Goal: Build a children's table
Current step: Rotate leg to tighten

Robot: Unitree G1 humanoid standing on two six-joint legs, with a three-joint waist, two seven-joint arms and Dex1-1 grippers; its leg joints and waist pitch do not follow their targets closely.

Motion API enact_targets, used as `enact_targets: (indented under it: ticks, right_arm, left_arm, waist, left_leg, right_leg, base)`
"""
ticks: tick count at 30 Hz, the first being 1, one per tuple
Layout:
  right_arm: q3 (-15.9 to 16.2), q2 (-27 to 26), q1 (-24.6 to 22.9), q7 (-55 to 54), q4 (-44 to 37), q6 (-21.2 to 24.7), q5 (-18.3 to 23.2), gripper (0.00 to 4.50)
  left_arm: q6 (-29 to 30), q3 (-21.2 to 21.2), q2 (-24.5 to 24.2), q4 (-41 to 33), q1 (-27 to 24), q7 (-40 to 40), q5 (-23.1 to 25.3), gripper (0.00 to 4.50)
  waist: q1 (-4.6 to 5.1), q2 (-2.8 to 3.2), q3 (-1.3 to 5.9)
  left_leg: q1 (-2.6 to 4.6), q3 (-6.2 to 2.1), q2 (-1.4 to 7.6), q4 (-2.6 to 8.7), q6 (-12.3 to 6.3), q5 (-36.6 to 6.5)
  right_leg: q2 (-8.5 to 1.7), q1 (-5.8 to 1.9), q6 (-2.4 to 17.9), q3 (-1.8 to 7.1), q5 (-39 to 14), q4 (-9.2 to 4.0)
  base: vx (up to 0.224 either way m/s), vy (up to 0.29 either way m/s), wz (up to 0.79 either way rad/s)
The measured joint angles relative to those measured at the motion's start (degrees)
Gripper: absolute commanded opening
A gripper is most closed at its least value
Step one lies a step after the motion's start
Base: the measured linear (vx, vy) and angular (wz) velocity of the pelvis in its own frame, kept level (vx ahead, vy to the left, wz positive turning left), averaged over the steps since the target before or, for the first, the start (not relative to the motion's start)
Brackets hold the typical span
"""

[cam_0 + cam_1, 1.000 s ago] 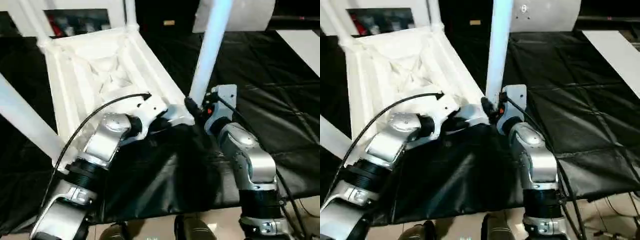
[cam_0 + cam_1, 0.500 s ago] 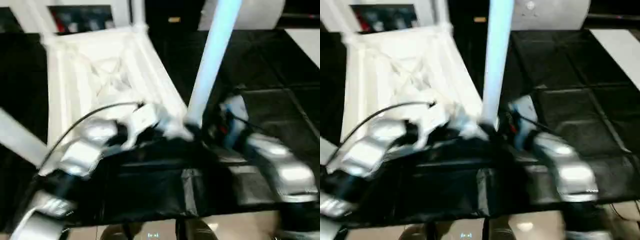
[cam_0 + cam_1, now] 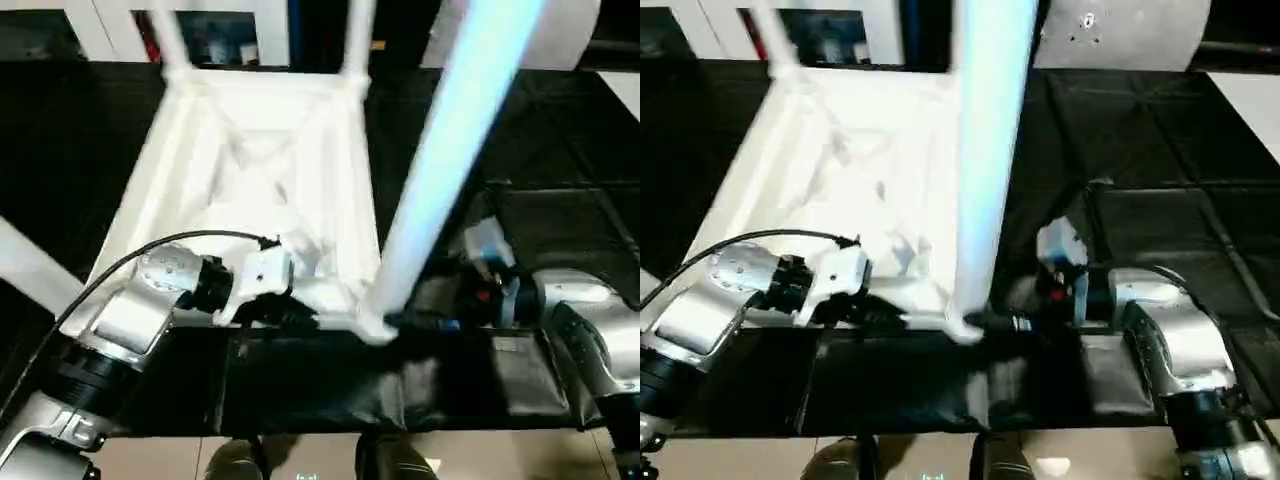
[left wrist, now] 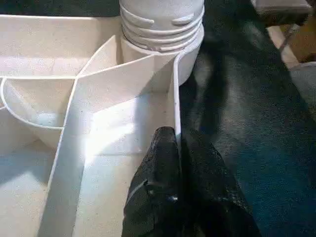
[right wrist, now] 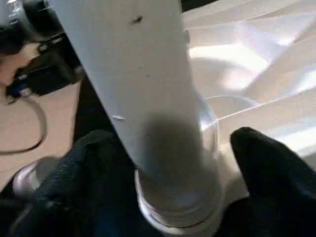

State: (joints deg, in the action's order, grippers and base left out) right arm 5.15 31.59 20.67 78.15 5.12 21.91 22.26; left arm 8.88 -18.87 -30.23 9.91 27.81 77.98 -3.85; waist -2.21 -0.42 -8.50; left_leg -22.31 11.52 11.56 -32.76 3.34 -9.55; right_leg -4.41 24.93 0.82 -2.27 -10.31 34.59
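The children's table lies upside down on black cloth, its white tabletop (image 3: 260, 160) showing the ribbed underside. Legs stand in its corner sockets; the near right leg (image 3: 450, 150) rises large in front. My left gripper (image 3: 295, 318) is shut on the tabletop's thin near rim (image 4: 174, 98), just beside the ribbed corner socket (image 4: 163, 29). At the base of the near right leg (image 5: 148, 98), my right gripper (image 3: 422, 322) is open, one black finger (image 5: 94, 168) on each side of the leg.
Black cloth (image 3: 560, 150) covers the work surface out to the right. A white cabinet with glass doors (image 3: 210, 30) stands behind the tabletop. Pale floor (image 3: 300, 455) and my feet show at the near edge. A white board (image 3: 1250, 100) lies at the far right.
The whole view has shifted. My right gripper's fingers have spread around the leg's base, and the right forearm now lies lower and further right. The left gripper still holds the rim.
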Motion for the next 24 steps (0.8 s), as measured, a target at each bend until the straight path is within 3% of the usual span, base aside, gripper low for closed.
enact_targets:
  ticks: [16, 21, 24]
  right_arm:
    - [2.7, -0.1, 3.6, 5.0, 4.7, -0.9, 0.3, 2.3]
    - [2.3, -0.5, 3.5, 4.5, 4.3, 0.5, 0.8, 2.17]
    - [0.9, -1.7, 0.0, 0.2, -0.3, 2.5, 1.6, 2.13]
  left_arm:
    - [-1.4, -0.6, 0.2, 1.7, 1.1, 1.0, -0.1, 0.0]
    - [-1.4, -0.5, -0.1, 1.7, 1.1, 1.1, -0.5, 0.0]
    - [3.2, 0.0, 0.9, -0.6, 0.4, -1.0, -0.6, 0.0]
  waist:
    - [0.13, -0.34, -0.2]
    - [0.19, -0.37, -0.22]
    - [-0.07, -0.36, -0.22]
  left_leg:
    - [0.02, -0.01, 0.09, -0.34, 0.03, 0.0]
    - [0.03, -0.01, 0.1, -0.38, 0.03, 0.0]
    - [0.05, -0.01, 0.13, -0.36, 0.04, 0.0]
  right_leg:
    - [0.0, 0.05, 0.0, -0.01, 0.0, 0.41]
    - [0.0, 0.04, 0.0, 0.0, 0.0, 0.45]
    - [0.0, 0.02, 0.0, -0.01, 0.0, 0.44]
  base:
    - [0.0, 0.0, 0.0]
    - [0.0, 0.0, 0.0]
    - [0.0, 0.0, 0.0]
